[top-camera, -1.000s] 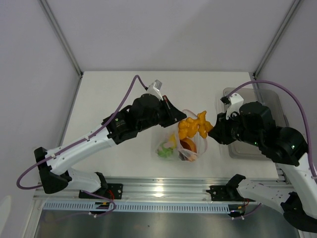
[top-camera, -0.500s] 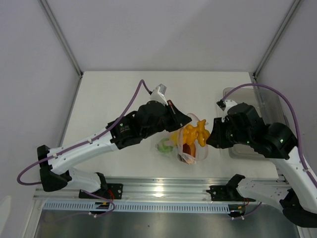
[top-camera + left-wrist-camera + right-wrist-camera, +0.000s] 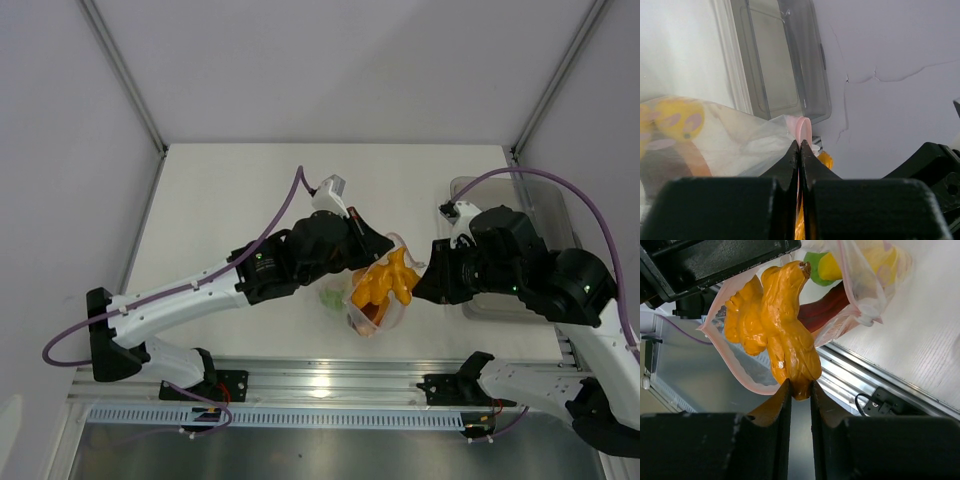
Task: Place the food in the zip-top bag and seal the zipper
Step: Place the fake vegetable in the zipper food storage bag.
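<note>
Starting with the bench, we see the grey-clear tray at its right edge. Near the front middle, the zip-top bag opens rightward, our left jaws pinched shut on its pink zipper. Our right jaws grip a knobbly orange food piece, long axis pointing into that mouth.

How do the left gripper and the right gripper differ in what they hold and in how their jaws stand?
The left gripper pinches the pink zipper of the zip-top bag; the right gripper holds a lumpy orange food piece. The left jaws are shut flat; the right jaws stand slightly apart around the piece. Both work at the bag's mouth.
</note>
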Available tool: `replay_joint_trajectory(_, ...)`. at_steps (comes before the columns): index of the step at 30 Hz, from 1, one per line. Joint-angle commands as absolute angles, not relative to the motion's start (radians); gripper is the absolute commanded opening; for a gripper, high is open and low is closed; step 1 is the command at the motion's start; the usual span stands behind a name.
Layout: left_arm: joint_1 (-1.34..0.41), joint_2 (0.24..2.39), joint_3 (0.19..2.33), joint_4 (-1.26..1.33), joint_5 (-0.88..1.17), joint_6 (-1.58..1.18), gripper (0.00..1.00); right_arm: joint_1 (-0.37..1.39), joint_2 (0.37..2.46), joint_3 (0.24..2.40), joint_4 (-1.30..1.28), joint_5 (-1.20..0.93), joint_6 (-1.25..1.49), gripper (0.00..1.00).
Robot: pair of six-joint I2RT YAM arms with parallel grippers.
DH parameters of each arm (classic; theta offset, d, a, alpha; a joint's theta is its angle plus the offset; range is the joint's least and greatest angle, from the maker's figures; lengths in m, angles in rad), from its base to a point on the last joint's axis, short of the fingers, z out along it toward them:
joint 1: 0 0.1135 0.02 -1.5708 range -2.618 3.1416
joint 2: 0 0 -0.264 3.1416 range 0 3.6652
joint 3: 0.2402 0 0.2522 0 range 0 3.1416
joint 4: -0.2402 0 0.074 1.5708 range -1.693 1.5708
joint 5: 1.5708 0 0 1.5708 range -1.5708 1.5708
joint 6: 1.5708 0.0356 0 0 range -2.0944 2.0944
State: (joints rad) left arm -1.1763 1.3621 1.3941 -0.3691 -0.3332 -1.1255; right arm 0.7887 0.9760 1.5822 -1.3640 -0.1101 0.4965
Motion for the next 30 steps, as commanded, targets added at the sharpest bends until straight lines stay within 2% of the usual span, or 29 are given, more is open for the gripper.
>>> replay_joint_trajectory(1, -1.184, 1.364, 1.445, -0.310, -0.338, -1.126, 0.01, 0.804, 0.980, 1.577, -1.503, -0.143, 0.483, 0.00)
replay_joint_trajectory(11, -1.187, 1.321, 1.399, -0.299, -0.336, -1.112, 0.01, 0.816, 1.032, 1.513, -1.488, -0.097, 0.454, 0.00)
replay_joint_trajectory(24, -1.203, 1.213, 1.256, -0.227, -0.324, -1.117, 0.01, 0.810, 1.074, 1.540, -1.422, -0.103, 0.474, 0.00)
replay_joint_trajectory(30, -1.210, 1.216, 1.258, -0.221, -0.318, -1.103, 0.01, 0.804, 1.078, 1.545, -1.405, -0.103, 0.485, 0.00)
